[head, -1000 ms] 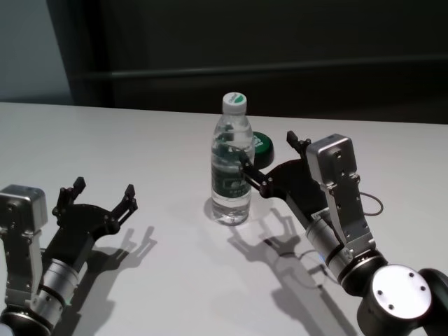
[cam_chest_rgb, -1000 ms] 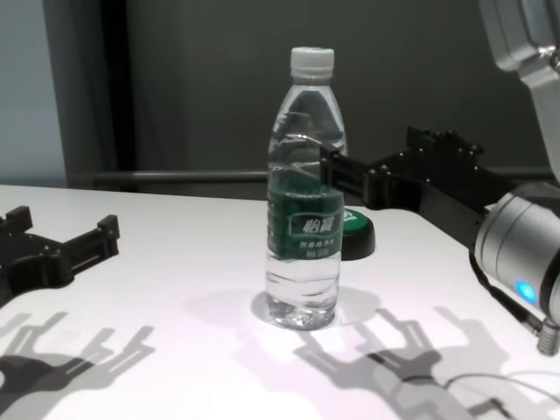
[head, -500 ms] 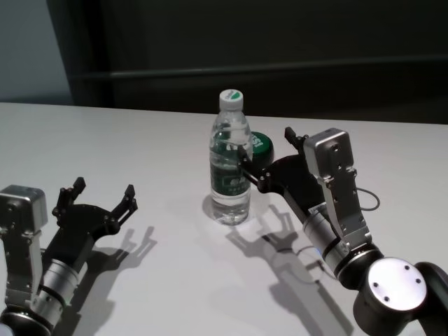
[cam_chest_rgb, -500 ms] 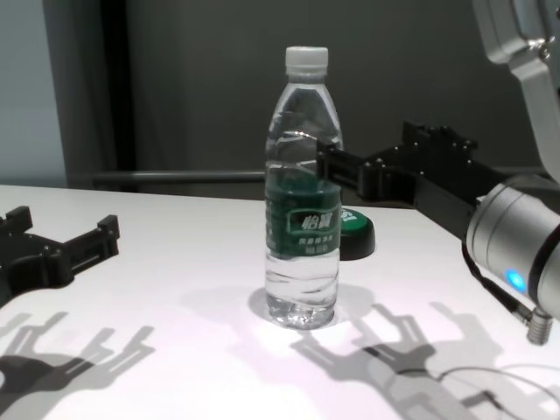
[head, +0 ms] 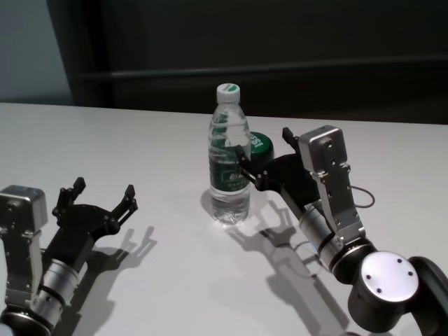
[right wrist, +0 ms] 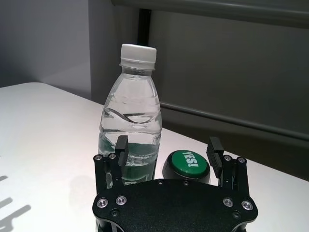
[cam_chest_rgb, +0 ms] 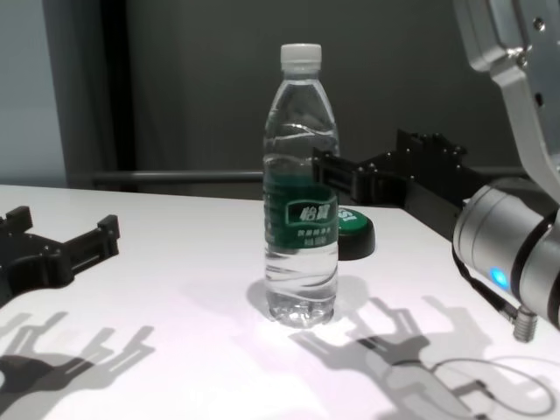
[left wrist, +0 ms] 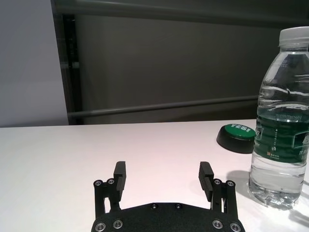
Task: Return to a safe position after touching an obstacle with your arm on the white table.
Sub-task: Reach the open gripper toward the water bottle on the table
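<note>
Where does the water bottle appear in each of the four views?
Head view: water bottle at centre, upright on the white table.
Chest view: centre.
Left wrist view: at the edge.
Right wrist view: behind one of the right gripper's fingers.
Shared landmark: green-topped disc beside the bottle.

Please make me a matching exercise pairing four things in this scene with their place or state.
1. water bottle
2. green button
3. left gripper
4. right gripper

A. open, at the table's near left
B. open, one finger against the bottle
C. upright at mid-table
D. low, behind the bottle

Pairs: 1-C, 2-D, 3-A, 4-B
</note>
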